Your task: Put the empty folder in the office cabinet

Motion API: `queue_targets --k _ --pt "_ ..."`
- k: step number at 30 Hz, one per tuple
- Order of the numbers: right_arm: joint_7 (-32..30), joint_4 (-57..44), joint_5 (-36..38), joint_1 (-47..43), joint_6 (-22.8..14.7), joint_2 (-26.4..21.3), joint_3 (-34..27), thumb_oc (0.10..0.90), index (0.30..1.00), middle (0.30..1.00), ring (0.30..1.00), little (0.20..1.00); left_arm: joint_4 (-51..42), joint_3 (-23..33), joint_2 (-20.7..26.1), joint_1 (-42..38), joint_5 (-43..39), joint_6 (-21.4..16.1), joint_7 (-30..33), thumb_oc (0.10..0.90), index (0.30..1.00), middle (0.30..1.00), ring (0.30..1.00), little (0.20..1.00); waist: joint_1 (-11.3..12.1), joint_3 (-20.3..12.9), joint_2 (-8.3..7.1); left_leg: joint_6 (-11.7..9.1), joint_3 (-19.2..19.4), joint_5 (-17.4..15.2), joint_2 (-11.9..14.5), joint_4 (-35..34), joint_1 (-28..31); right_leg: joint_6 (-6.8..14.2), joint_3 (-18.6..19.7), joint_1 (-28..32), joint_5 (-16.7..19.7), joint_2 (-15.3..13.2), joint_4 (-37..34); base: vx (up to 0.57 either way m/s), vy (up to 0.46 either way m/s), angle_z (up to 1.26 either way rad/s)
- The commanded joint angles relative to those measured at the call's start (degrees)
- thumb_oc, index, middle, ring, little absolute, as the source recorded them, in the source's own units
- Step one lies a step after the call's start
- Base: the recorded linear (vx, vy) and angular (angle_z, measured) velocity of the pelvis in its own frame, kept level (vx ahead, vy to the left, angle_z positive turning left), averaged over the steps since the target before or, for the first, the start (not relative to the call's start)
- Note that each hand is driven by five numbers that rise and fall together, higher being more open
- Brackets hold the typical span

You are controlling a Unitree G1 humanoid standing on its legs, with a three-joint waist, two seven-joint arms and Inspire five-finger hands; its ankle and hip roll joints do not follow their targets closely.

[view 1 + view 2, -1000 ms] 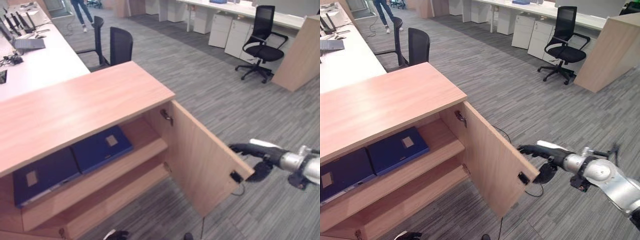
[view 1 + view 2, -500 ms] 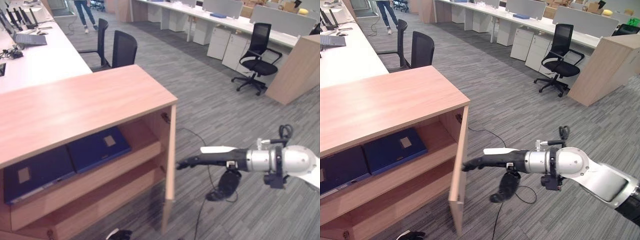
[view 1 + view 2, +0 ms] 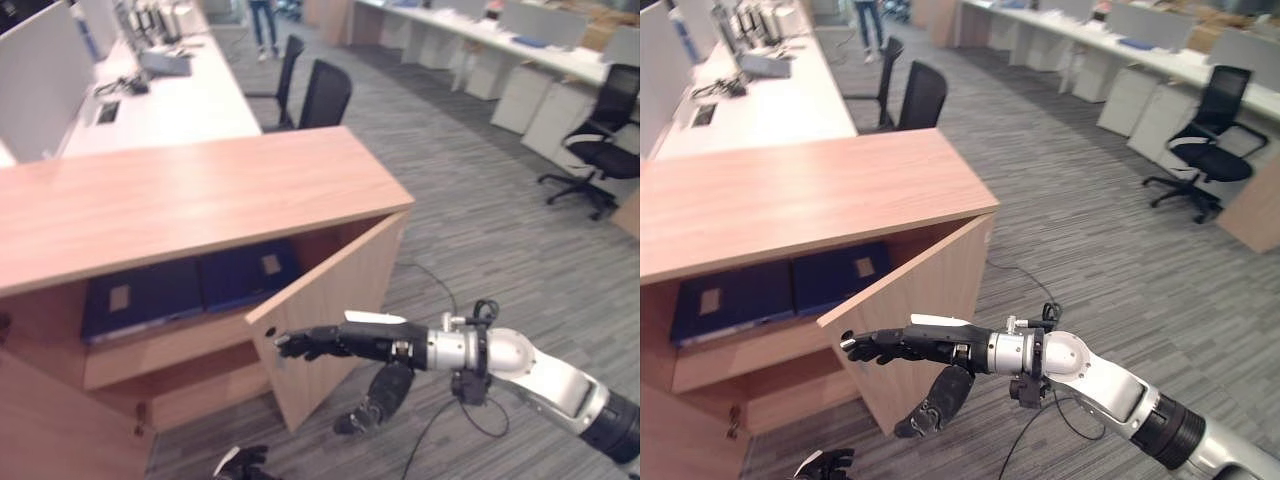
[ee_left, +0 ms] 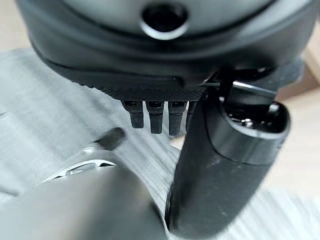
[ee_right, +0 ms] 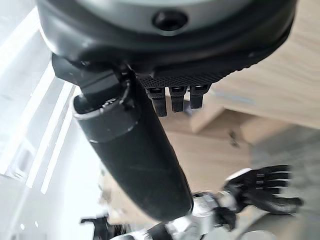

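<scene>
The wooden office cabinet stands at the left, with its door swung partway across the opening. Two dark blue folders lie flat side by side on its upper shelf. My right hand reaches in from the right with its fingers stretched out against the door's outer face, near the free edge, and holds nothing. In the right wrist view my right hand points at the wooden cabinet. My left hand hangs low by the floor in front of the cabinet, relaxed and empty.
A long white desk with monitors runs behind the cabinet, with two black chairs beside it. Another black office chair and more desks stand at the far right. A person stands at the back. Grey carpet lies to the right of the cabinet.
The view has shifted. The cabinet door has swung from wide open to partway across the shelves, with my right hand following it leftwards against its outer face.
</scene>
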Motion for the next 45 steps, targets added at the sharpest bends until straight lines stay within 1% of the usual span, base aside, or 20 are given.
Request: queue_targets --k 1,2,3,5,6,9,10,12,13,15,16,17,19,22,23,28,30,33,37,45 --pt "-1.92 -1.73 -2.40 -1.87 -3.61 1.41 -5.67 0.800 0.900 0.900 0.900 0.900 2.30 1.01 2.53 1.58 -3.17 0.16 1.20 0.800 0.900 0.900 0.900 0.900 1.11 2.52 -3.19 -0.46 3.44 -13.34 1.54 11.80 7.36 3.42 0.80 1.65 -10.12 -3.18 1.95 -0.11 0.008 0.83" --pt "-2.07 0.02 -4.87 1.03 -2.78 1.73 -7.67 0.800 0.900 0.900 0.900 0.900 3.71 1.96 1.97 1.96 -2.95 0.17 0.93 0.800 0.900 0.900 0.900 0.900 1.14 2.21 -2.68 0.18 3.05 -17.34 -0.65 13.95 8.71 3.39 -1.02 1.35 -10.39 -4.03 2.56 -0.11 0.046 0.72" --pt "-2.08 1.31 -5.93 2.80 -2.08 2.21 -9.26 0.800 0.900 0.900 0.900 0.900 4.69 2.19 1.65 2.01 -2.58 0.24 0.73 0.800 0.900 0.900 0.900 0.900 1.09 1.95 -2.13 0.51 2.15 -18.86 -2.04 14.77 9.23 3.53 -1.97 1.32 -10.34 -4.58 2.91 -0.05 0.110 0.86" --pt "-2.32 2.63 -7.00 5.18 -1.82 2.55 -11.35 0.800 0.900 0.900 0.900 0.900 5.41 1.89 1.45 2.22 -1.96 0.16 0.55 0.800 0.900 0.900 0.900 0.900 1.00 1.61 -1.55 0.66 1.75 -19.32 -3.22 13.96 9.92 3.66 -3.69 1.54 -10.32 -5.26 3.27 -0.02 0.121 1.05" --pt "-2.88 5.88 -9.19 9.56 -1.12 2.80 -14.69 0.800 0.900 0.900 0.900 0.900 6.98 1.39 0.47 2.26 -0.52 0.23 0.15 0.800 0.900 0.900 0.900 0.900 0.27 0.63 -0.30 1.01 3.86 -19.92 -3.95 9.93 11.01 4.28 -7.01 1.71 -9.85 -6.90 4.44 -0.02 0.118 0.80" --pt "-4.19 8.89 -11.60 12.50 -0.76 3.15 -16.73 0.800 0.900 0.900 0.900 0.900 6.39 0.62 -0.03 2.03 0.23 0.03 -0.10 0.800 0.900 0.900 0.900 0.900 0.00 0.29 0.52 1.08 5.00 -18.47 -3.93 7.46 10.70 4.54 -8.80 2.26 -9.44 -8.01 5.07 -0.01 0.209 1.09" --pt "-5.83 16.78 -18.96 18.35 0.51 6.45 -19.27 0.800 0.900 0.900 0.900 0.900 5.46 -1.88 -0.13 2.65 3.56 -0.38 0.13 0.800 0.900 0.900 0.900 0.900 0.71 -0.56 2.23 1.86 3.46 -16.90 -5.82 0.65 12.27 5.01 -10.96 3.16 -9.98 -10.14 8.30 0.03 0.233 1.35" --pt "-7.19 20.47 -24.11 20.05 0.40 8.17 -20.06 0.800 0.900 0.900 0.900 0.900 4.77 -2.86 -0.25 3.16 3.97 -0.43 0.28 0.800 0.900 0.900 0.900 0.900 1.07 -0.59 2.59 2.90 2.04 -16.87 -6.78 0.24 12.03 5.57 -12.24 2.97 -9.94 -12.17 10.91 -0.02 0.324 0.98" --pt "-10.20 26.57 -33.43 21.29 1.32 10.99 -20.52 0.800 0.900 0.900 0.900 0.900 3.93 -3.63 -0.24 3.59 3.75 -0.51 0.95 0.800 0.900 0.900 0.900 0.900 1.35 -0.14 3.10 5.02 -0.21 -17.59 -8.92 -0.11 11.80 6.73 -13.05 2.06 -9.12 -15.82 15.74 -0.05 0.306 0.74" --pt "-10.22 26.66 -33.45 21.23 1.27 11.07 -20.47 0.800 0.900 0.900 0.900 0.900 3.92 -3.61 -0.20 3.59 3.74 -0.50 0.95 0.800 0.900 0.900 0.900 0.900 1.27 -0.16 3.02 5.07 -0.27 -17.57 -9.00 -0.11 11.75 6.78 -13.09 2.01 -9.16 -15.95 15.86 -0.04 0.235 0.61" --pt "-15.69 38.25 -43.75 21.98 3.27 17.45 -21.77 0.800 0.900 0.900 0.900 0.900 3.71 -4.08 -0.51 4.26 2.94 -0.20 2.56 0.800 0.900 0.900 0.900 0.900 2.27 0.37 3.73 7.46 -3.36 -18.75 -12.10 -0.11 11.52 8.38 -14.14 1.89 -7.43 -20.02 19.13 -0.06 0.276 0.38" --pt "-16.04 38.97 -44.05 21.68 2.93 18.03 -21.61 0.800 0.900 0.900 0.900 0.900 3.71 -4.14 -0.25 4.24 2.89 -0.19 2.61 0.800 0.900 0.900 0.900 0.900 2.08 0.40 3.37 7.65 -3.61 -18.74 -12.39 -0.11 11.51 8.62 -14.32 1.93 -7.44 -20.44 19.45 -0.08 0.345 0.20" --pt "-19.94 48.12 -47.24 21.96 4.16 23.65 -23.21 0.800 0.900 0.900 0.900 0.900 4.26 -3.67 -0.66 4.72 2.18 0.06 3.76 0.800 0.900 0.900 0.900 0.900 2.98 0.27 3.65 8.87 -5.19 -19.27 -14.49 -0.11 11.33 9.90 -14.93 2.33 -6.25 -22.54 19.91 -0.03 0.179 0.40" --pt "-24.98 62.15 -44.60 22.03 5.68 30.88 -26.90 0.800 0.900 0.900 0.900 0.900 6.14 -2.63 -1.05 4.96 1.81 0.31 5.13 0.800 0.900 0.900 0.900 0.900 4.55 -0.36 3.74 9.92 -7.65 -19.33 -16.91 -0.11 10.78 11.17 -15.98 3.40 -4.92 -24.22 19.33 -0.04 0.167 0.37" --pt "-26.97 70.24 -40.25 22.58 5.99 34.99 -30.01 0.800 0.900 0.900 0.900 0.900 8.27 -1.80 -1.23 5.19 1.82 0.36 5.71 0.800 0.900 0.900 0.900 0.900 5.85 -0.99 3.76 10.24 -9.38 -19.25 -18.13 -0.11 10.21 11.80 -17.63 4.47 -4.12 -25.17 18.75 -0.03 0.120 0.17" --pt "-30.37 84.44 -33.46 22.79 5.49 40.62 -34.65 0.800 0.900 0.900 0.900 0.900 12.98 2.60 -1.11 5.70 -0.43 0.59 7.19 0.800 0.900 0.900 0.900 0.900 8.25 -2.61 3.05 10.61 -13.26 -19.03 -20.33 -0.11 9.12 13.21 -20.69 7.02 -2.41 -25.99 16.01 -0.02 0.072 0.51" --pt "-30.49 85.68 -32.56 23.11 5.45 41.26 -35.24 0.800 0.900 0.900 0.900 0.900 13.33 4.31 -1.03 6.04 -1.95 0.55 7.51 0.800 0.900 0.900 0.900 0.900 8.93 -2.86 2.89 10.66 -13.75 -18.96 -20.62 -0.11 9.03 13.38 -21.24 7.43 -2.22 -26.01 15.73 0.01 0.022 0.37" --pt "-30.63 88.52 -28.63 23.37 5.01 42.84 -37.13 0.800 0.900 0.900 0.900 0.900 13.34 12.60 0.06 7.45 -10.89 -0.05 9.30 0.800 0.900 0.900 0.900 0.900 11.09 -3.68 2.18 10.80 -14.86 -18.83 -21.34 -0.11 8.71 14.08 -22.50 8.46 -1.43 -25.91 14.34 0.03 0.028 0.37" --pt "-30.89 89.93 -25.93 23.18 4.88 43.45 -38.36 0.800 0.900 0.900 0.900 0.900 12.74 17.63 1.78 8.59 -14.82 -0.63 10.64 0.800 0.900 0.900 0.900 0.900 11.93 -3.82 2.27 11.04 -14.55 -18.92 -21.42 -0.11 8.88 14.33 -21.58 8.32 -1.00 -25.72 13.56 0.03 0.023 0.12" --pt "-31.11 90.97 -24.10 23.56 4.63 43.21 -40.63 0.800 0.900 0.900 0.900 0.900 2.34 24.70 12.80 6.77 -16.89 -2.49 15.75 0.800 0.900 0.900 0.900 0.900 11.94 -3.50 2.39 10.66 -12.95 -19.11 -21.41 -0.11 8.76 15.40 -21.17 8.78 0.63 -25.17 11.94 0.01 0.007 -0.02"
